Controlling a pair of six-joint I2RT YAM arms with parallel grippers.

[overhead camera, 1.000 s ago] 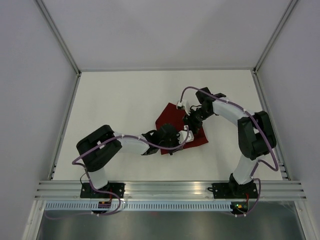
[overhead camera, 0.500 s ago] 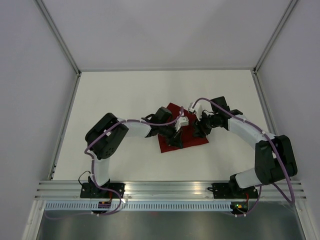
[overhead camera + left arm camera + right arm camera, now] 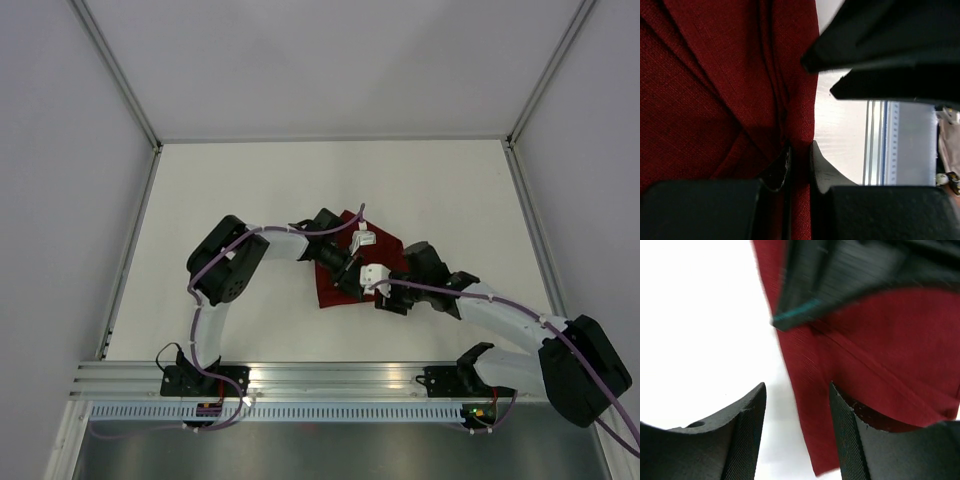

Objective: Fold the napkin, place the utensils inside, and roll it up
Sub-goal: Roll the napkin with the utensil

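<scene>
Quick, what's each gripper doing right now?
Left gripper: closed, pinching a fold of the napkin.
Right gripper: open, holding nothing.

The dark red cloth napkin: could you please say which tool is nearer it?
Left. The left tool grips the dark red cloth napkin; the right tool stands open astride its edge.

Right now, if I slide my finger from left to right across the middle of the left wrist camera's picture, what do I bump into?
napkin → table → metal rail
</scene>
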